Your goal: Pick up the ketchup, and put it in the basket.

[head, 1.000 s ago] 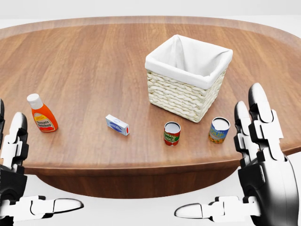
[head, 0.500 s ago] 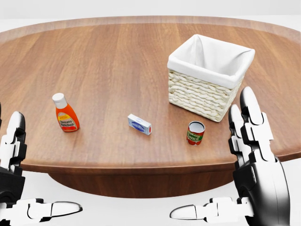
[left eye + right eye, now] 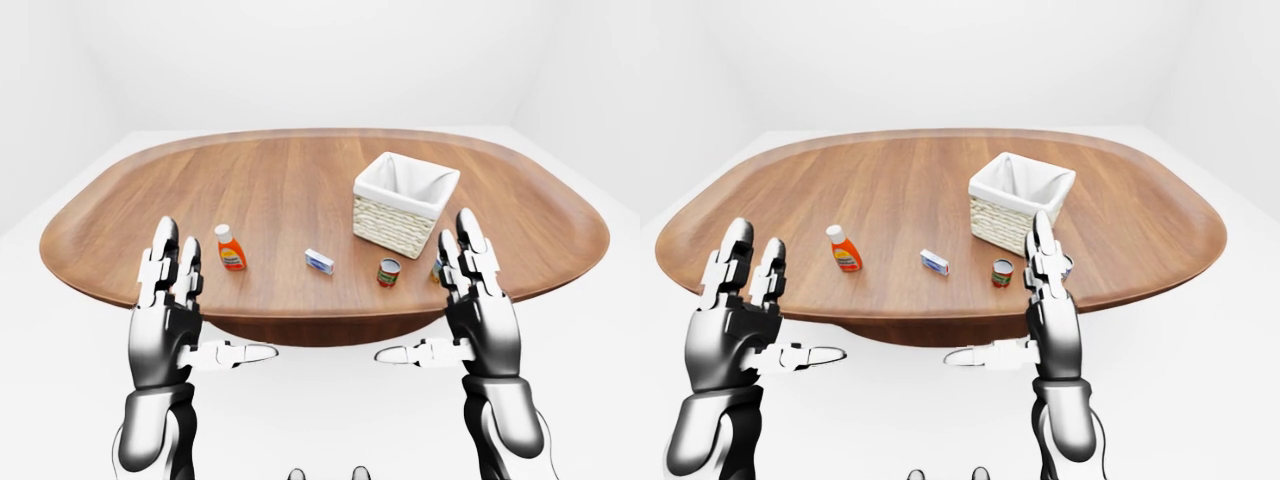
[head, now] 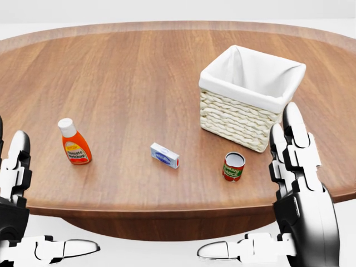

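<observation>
Left-eye view: oval wooden table (image 3: pixel 300 180) carries a lined wicker basket (image 4: pixel 250 100), both hands (image 3: pixel 165 320) (image 3: pixel 480 310) raised with fingers wide; ketchup (image 4: pixel 73 141) upright at left, possibly a tomato can (image 4: pixel 233 166), small box (image 4: pixel 164 155).

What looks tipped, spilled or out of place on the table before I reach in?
Nothing stands out. The ketchup stands upright, the basket sits square and unspilled, the red can is upright, and the small blue box lies flat. Both hands, left and right, are open and empty.
</observation>
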